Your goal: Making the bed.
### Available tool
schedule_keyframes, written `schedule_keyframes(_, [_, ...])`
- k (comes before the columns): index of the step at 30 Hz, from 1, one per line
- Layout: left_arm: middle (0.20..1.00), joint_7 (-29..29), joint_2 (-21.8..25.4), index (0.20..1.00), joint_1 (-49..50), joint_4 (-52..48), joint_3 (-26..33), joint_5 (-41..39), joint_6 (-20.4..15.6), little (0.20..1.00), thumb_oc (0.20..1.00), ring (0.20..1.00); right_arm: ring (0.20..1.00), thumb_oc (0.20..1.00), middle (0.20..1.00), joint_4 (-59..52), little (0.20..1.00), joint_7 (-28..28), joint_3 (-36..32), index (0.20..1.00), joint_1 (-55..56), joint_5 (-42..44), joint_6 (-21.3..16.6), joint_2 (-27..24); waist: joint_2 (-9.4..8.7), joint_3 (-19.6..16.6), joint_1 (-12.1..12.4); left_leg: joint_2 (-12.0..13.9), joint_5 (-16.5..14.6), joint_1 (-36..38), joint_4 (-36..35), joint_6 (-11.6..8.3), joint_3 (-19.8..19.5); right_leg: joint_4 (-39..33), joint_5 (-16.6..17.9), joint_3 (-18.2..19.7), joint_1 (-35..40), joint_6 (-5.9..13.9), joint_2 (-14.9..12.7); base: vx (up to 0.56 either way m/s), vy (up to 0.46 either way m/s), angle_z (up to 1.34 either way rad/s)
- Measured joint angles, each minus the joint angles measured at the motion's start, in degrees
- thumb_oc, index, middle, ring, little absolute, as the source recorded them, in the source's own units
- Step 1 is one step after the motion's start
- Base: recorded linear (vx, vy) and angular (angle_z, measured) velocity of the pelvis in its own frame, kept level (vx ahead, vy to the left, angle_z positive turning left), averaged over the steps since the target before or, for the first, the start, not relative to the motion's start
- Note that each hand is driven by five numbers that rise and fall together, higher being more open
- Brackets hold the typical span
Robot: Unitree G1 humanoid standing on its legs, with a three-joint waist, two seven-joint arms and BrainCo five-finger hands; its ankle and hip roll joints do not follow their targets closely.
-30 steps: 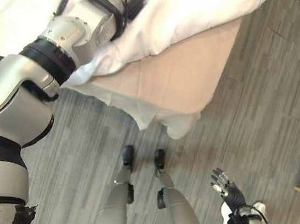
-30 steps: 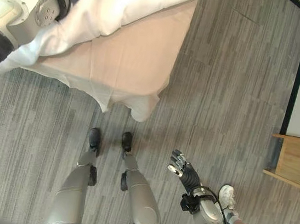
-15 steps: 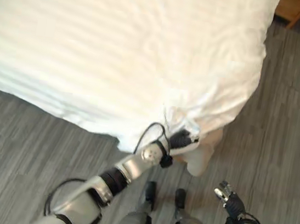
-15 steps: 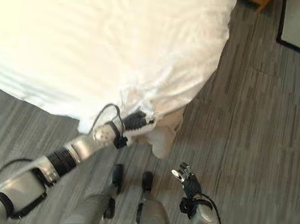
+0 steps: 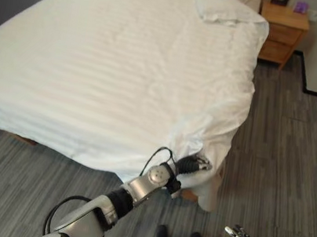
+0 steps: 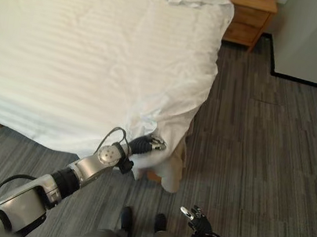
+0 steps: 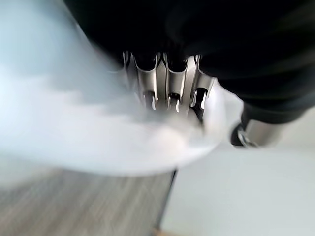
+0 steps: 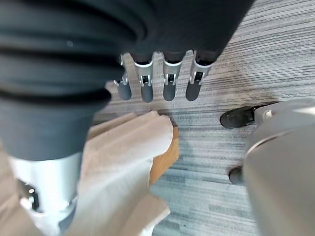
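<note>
A white duvet (image 5: 123,73) covers the bed, with a white pillow (image 5: 223,7) at its far end. My left hand (image 5: 194,163) reaches to the duvet's near right corner, which hangs over the bed's edge. Its fingers (image 7: 170,86) curl down into the white cloth (image 7: 98,137), so it is shut on that corner. Under the corner, the beige mattress cover (image 6: 173,168) shows. My right hand (image 6: 194,217) hangs low over the floor near the bed's corner, open, with straight fingers (image 8: 168,81) and nothing in it.
A wooden nightstand (image 5: 283,31) stands by the bed's far right corner. Grey plank floor (image 6: 260,143) runs along the bed's right side and near end. A beige sheet corner (image 8: 123,162) and a wooden bed leg (image 8: 166,156) lie close to my right hand.
The camera has swung up from the floor, bringing most of the bed into the picture. My left hand stays on the duvet's corner and my right hand stays low and open.
</note>
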Motion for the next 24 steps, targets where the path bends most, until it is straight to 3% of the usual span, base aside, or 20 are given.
schedule_keyframes(3, [1.0, -2.8, 6.4, 1.0, 4.5, -9.2, 0.4, -4.2, 0.8, 1.0, 1.0, 1.0, 1.0, 1.0, 1.0, 6.2, 1.0, 0.0, -4.7, 1.0, -0.4, 0.0, 0.0, 1.0, 0.81, -0.5, 0.2, 0.1, -0.1, 0.5, 0.0, -0.12, -0.3, 0.0, 0.1, -0.2, 0.7, -0.16, 0.1, 0.01, -0.018, 0.01])
schedule_keyframes(5, [1.0, -4.9, 13.4, 1.0, 8.3, -19.0, 3.6, -6.7, 0.8, 1.0, 1.0, 1.0, 1.0, 1.0, 1.0, 12.8, 1.0, 0.1, -7.7, 1.0, 1.6, -0.1, 0.8, -0.3, 2.43, -1.6, 1.9, 0.1, -0.1, 0.8, -0.1, -0.19, -0.9, -0.3, 0.0, -0.8, 1.4, -0.21, 0.1, 0.01, -0.017, 0.19])
schedule_keyframes(9, [1.0, -8.3, 24.8, 1.0, 14.9, -26.3, 9.9, -8.9, 1.3, 1.0, 1.0, 1.0, 1.0, 1.0, 1.0, 23.1, 1.0, 0.2, -11.1, 1.0, 3.7, -2.2, 2.1, -3.5, 5.29, -3.4, 5.0, -0.1, -0.1, 0.9, -0.1, -0.19, -2.1, -0.2, -0.4, -2.7, 2.3, -0.45, 0.0, 0.01, -0.021, 0.24])
schedule_keyframes(11, [1.0, -9.7, 28.0, 1.0, 15.9, -28.7, 10.7, -11.4, 2.0, 1.0, 1.0, 1.0, 1.0, 1.0, 1.0, 23.7, 1.0, 0.7, -11.1, 1.0, 4.0, -2.2, 2.1, -4.0, 5.55, -3.3, 5.0, -0.1, -0.2, 1.1, -0.1, -0.13, -2.6, -0.1, -0.6, -3.9, 2.9, -0.5, 0.0, 0.01, -0.034, 0.35])
schedule_keyframes(12, [1.0, -11.4, 31.3, 1.0, 16.4, -31.0, 11.5, -15.7, 2.6, 1.0, 1.0, 1.0, 1.0, 1.0, 1.0, 23.8, 1.0, 1.4, -11.1, 1.0, 3.9, -2.2, 2.3, -4.2, 6.36, -3.7, 5.6, 0.0, -0.1, 1.3, -0.1, -0.16, -2.8, -0.3, -0.9, -4.7, 3.4, -0.69, -0.1, 0.01, -0.059, 0.23])
schedule_keyframes(13, [1.0, -13.1, 35.3, 1.0, 17.2, -35.1, 12.1, -21.0, 3.7, 1.0, 1.0, 1.0, 1.0, 1.0, 1.0, 23.3, 1.0, 2.3, -11.2, 1.0, 3.9, -2.2, 2.1, -4.2, 5.47, -3.1, 5.7, 0.1, -0.2, 1.2, 0.0, -0.11, -2.6, -0.3, -1.1, -4.6, 3.1, -0.85, 0.1, 0.02, -0.055, 0.15])
schedule_keyframes(16, [1.0, -15.8, 42.6, 1.0, 20.2, -40.0, 17.9, -32.8, 4.5, 1.0, 1.0, 1.0, 1.0, 1.0, 1.0, 22.1, 1.0, 3.0, -12.1, 1.0, 4.5, -2.0, 2.1, -4.3, 5.55, -3.1, 6.5, 0.2, -0.1, 1.6, -0.1, -0.14, -2.7, -0.2, -1.2, -5.0, 3.8, -0.94, 0.2, 0.0, -0.03, 0.06])
schedule_keyframes(19, [1.0, -14.9, 40.5, 1.0, 23.4, -39.1, 25.4, -38.5, 3.9, 1.0, 1.0, 1.0, 1.0, 1.0, 1.0, 21.2, 1.0, 3.1, -13.3, 1.0, 4.7, -1.0, 2.1, -3.8, 5.71, -3.2, 7.6, 0.2, -0.1, 1.8, -0.1, -0.17, -3.0, 0.0, -1.4, -5.2, 4.2, -0.98, 0.2, 0.0, -0.017, 0.06])
schedule_keyframes(21, [1.0, -12.3, 35.4, 1.0, 27.1, -37.4, 30.9, -40.3, 2.1, 1.0, 1.0, 1.0, 1.0, 1.0, 1.0, 15.8, 1.0, 2.2, -13.4, 1.0, 4.3, 1.2, 2.2, -3.3, 5.11, -3.2, 7.7, 0.3, -0.1, 1.7, 0.0, -0.17, -3.1, 0.0, -1.4, -5.4, 4.2, -1.0, 0.4, 0.02, 0.001, 0.01])
schedule_keyframes(22, [1.0, -9.2, 20.8, 1.0, 31.8, -32.9, 39.3, -40.4, -0.2, 1.0, 1.0, 1.0, 1.0, 1.0, 1.0, 0.4, 1.0, 0.8, -14.7, 1.0, 6.7, 1.1, 3.2, -3.1, 4.83, -3.1, 7.3, 0.3, -0.2, 1.6, 0.0, -0.13, -2.9, 0.0, -1.6, -5.2, 4.0, -1.02, 0.7, 0.02, 0.019, -0.12])
schedule_keyframes(23, [1.0, -6.5, 11.9, 1.0, 33.6, -30.8, 44.2, -40.2, -1.8, 1.0, 1.0, 1.0, 1.0, 1.0, 1.0, -10.4, 1.0, 0.0, -15.0, 1.0, 8.6, 1.0, 3.0, -2.9, 4.64, -2.9, 6.6, 0.4, -0.1, 1.7, 0.0, 0.02, -2.6, 0.0, -1.6, -4.8, 3.9, -1.13, 0.4, 0.02, 0.045, -0.08])
schedule_keyframes(24, [1.0, -2.5, 9.0, 1.0, 34.2, -28.4, 43.3, -39.6, -2.4, 1.0, 1.0, 1.0, 1.0, 1.0, 1.0, -17.8, 1.0, -0.1, -15.4, 1.0, 6.8, 0.2, -0.1, -2.8, 2.4, -2.8, 6.1, 0.6, 0.0, 1.9, 0.0, 0.12, -2.6, 0.0, -1.6, -5.0, 3.9, -1.22, 0.7, 0.02, 0.037, -0.03])
